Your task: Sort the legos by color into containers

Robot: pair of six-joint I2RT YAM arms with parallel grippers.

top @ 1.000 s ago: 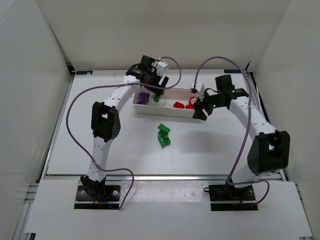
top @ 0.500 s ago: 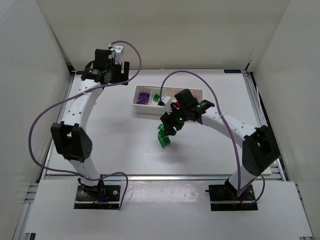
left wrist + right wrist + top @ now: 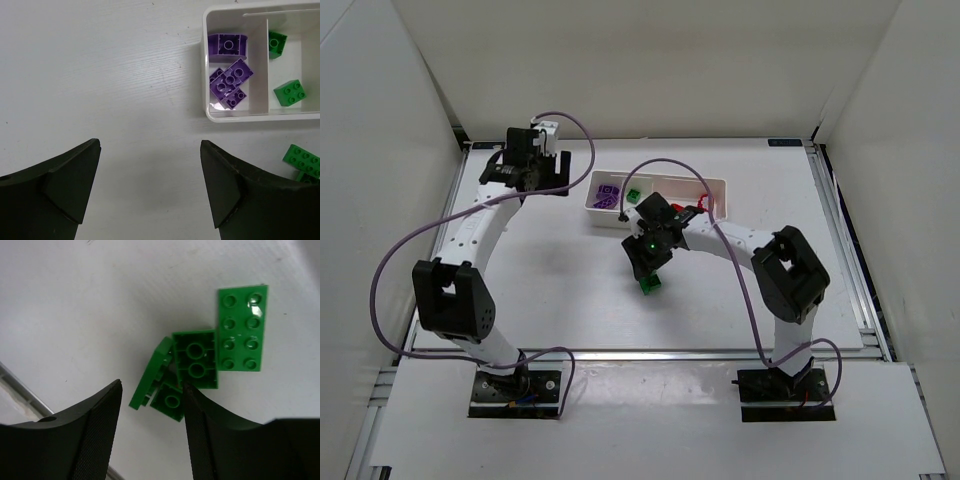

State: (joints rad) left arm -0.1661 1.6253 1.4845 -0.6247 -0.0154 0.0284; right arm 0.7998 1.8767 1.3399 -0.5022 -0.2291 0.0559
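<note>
No legible text, label, brand, number or sign appears in any view. The studs of the green plastic bricks (image 3: 242, 327), at the upper right of the right wrist view, show no readable lettering. The same applies to the purple plastic bricks (image 3: 231, 82) inside the long white rectangular plastic tray (image 3: 260, 118), at the upper right of the left wrist view.
</note>
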